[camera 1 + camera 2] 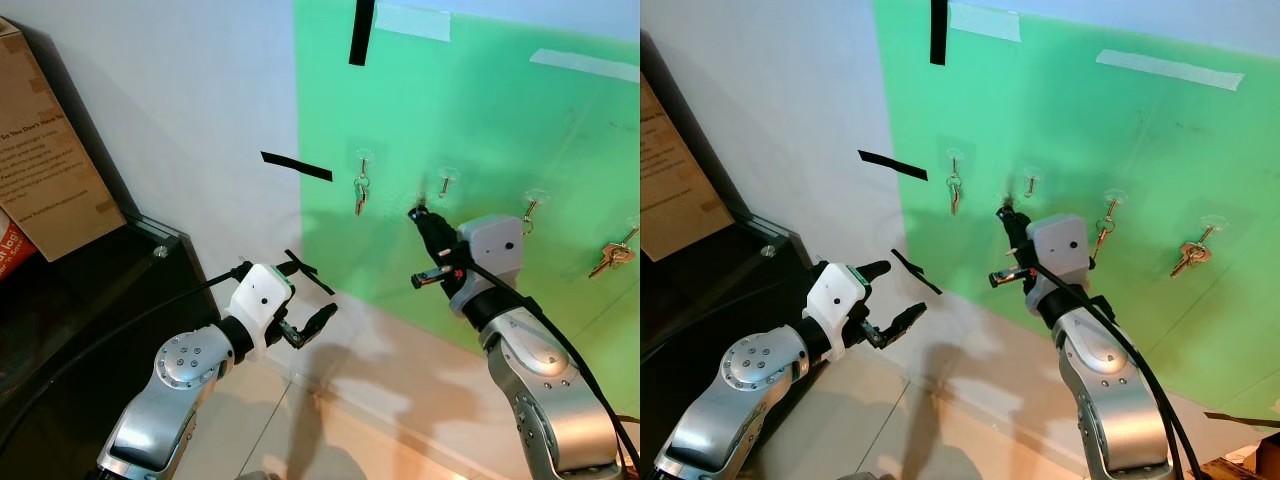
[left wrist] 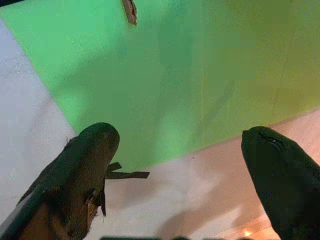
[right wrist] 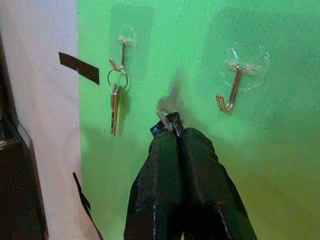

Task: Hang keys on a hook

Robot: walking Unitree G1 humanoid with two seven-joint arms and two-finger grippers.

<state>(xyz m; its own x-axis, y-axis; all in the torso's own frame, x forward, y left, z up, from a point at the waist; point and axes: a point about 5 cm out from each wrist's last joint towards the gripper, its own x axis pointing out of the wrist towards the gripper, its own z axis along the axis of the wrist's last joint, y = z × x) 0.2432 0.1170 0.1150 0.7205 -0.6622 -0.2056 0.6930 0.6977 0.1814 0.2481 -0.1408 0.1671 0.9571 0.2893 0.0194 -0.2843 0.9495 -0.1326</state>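
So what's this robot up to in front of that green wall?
It is hanging keys on hooks. Its right tool is pinched shut on a small metal key ring and held up against the green sheet on the wall, just short of an empty clear stick-on hook. The neighbouring hook already carries a set of silver keys, and another bunch of keys hangs further along. The left tool hovers open and empty, lower down by the wall.
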